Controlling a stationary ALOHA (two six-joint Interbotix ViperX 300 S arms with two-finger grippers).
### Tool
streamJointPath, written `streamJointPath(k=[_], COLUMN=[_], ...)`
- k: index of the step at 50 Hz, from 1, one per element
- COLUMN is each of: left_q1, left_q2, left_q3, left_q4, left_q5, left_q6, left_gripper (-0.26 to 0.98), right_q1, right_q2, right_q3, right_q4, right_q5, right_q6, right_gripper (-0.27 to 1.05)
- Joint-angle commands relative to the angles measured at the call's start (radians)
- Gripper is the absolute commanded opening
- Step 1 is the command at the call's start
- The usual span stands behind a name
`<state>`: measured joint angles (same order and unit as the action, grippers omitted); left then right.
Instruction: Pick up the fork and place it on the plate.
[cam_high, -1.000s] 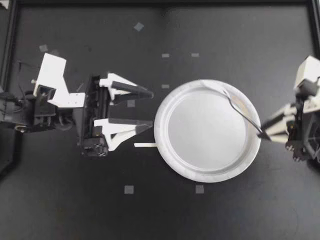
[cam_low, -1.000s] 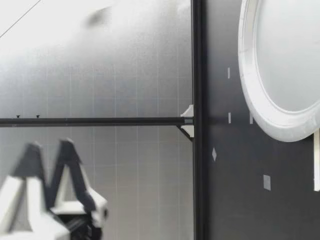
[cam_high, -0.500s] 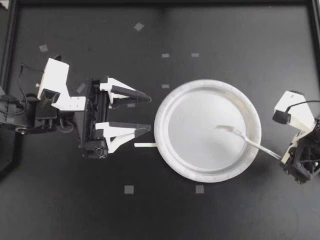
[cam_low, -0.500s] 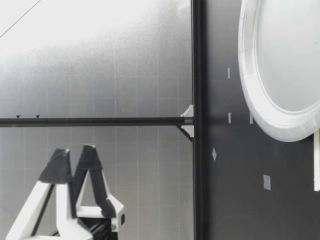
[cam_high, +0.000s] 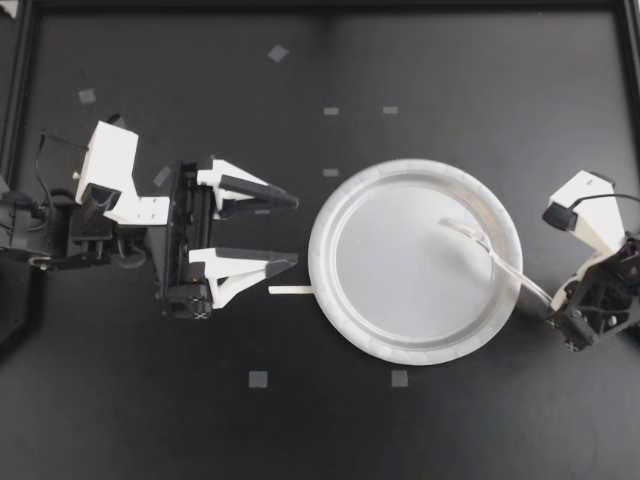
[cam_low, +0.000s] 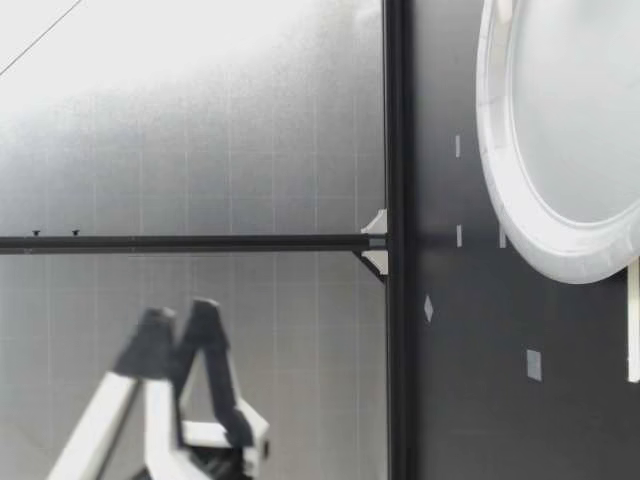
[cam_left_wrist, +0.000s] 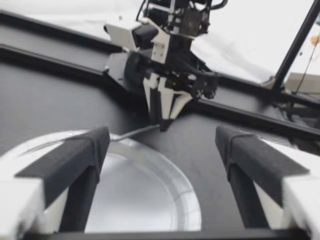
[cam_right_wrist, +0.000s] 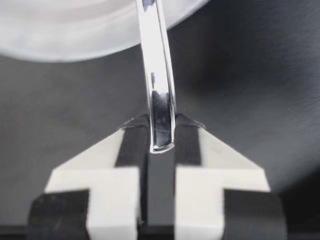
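Shifted fork (cam_high: 488, 254) in right end effector (cam_high: 536, 303)

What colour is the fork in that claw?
Shiny silver: the fork shows clearest in the right wrist view.

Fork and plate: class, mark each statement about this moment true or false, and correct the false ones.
1. The right gripper is shut on the fork by its handle. True.
2. The fork's head is over the plate. True.
3. The left gripper is shut on the plate's rim. False: it is open, holds nothing, and is beside the plate, apart from it.
4. The fork has been released and lies wholly inside the plate. False: the right gripper holds the handle, which reaches out past the plate's rim.
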<state>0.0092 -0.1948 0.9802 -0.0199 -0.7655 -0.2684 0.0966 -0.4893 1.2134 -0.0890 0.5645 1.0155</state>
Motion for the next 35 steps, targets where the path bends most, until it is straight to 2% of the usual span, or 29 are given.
streamJointPath(k=[1,9,15,23,35], left_q1=[-0.002,0.0,0.0,-0.002,-0.002], left_q2=[-0.017,-0.021,-0.018,-0.011,-0.012], left_q3=[0.002,0.011,0.011,0.011,0.011], left_q4=[0.003,0.003,0.003,0.003,0.003], left_q5=[-0.005,-0.005,-0.006,-0.006,-0.006], left_q6=[0.009,0.026,0.041,0.057,0.058], left_gripper=[0.83,0.83,0.83,0.83,0.83], right_q1=[0.003,0.003,0.003,0.003,0.003], right_q2=[0.023,0.026,0.034,0.101,0.192], right_q3=[-0.049,-0.12,-0.127,-0.124,-0.129], right_q4=[-0.106,-0.209,-0.225,-0.233,-0.23], right_q5=[0.054,0.222,0.264,0.258,0.149], right_q6=[0.008,0.009,0.009,0.006,0.006], right_gripper=[-0.27,-0.27,-0.27,-0.27,-0.27])
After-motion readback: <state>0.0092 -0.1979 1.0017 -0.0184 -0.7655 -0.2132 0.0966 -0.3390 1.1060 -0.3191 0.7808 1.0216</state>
